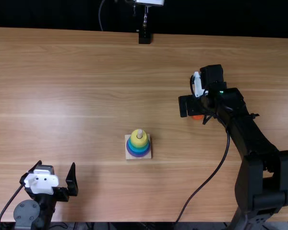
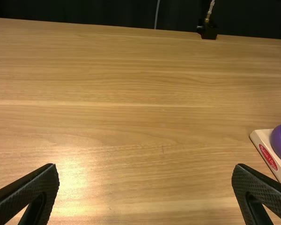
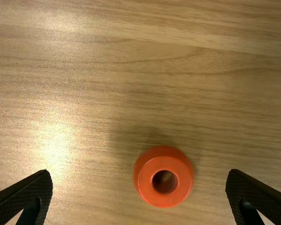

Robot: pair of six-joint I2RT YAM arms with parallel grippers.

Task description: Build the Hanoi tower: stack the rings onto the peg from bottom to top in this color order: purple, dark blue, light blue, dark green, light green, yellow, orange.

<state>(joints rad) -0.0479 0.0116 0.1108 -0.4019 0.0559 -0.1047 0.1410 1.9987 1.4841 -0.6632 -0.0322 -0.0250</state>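
Bulky black links of the right arm (image 1: 264, 182) loom closest to the camera, rising from the near edge and angling over the light brown wooden table (image 1: 77, 91). At its end, right of the middle, the right gripper (image 1: 194, 111) is spread wide above a small, round orange ring (image 3: 145, 187) that lies on the wood between its two flat fingers, touching neither. Near the middle of the table sits a square, pale wooden base (image 1: 128, 156) whose peg (image 1: 139, 133) pokes up through a tapering stack, purple ring (image 1: 138, 155) at the bottom, bluish bands between, yellow ring (image 1: 139, 143) on top. Down at the near left, the left gripper (image 1: 56, 164) has its fingers well apart, and its wrist view catches a corner of the base
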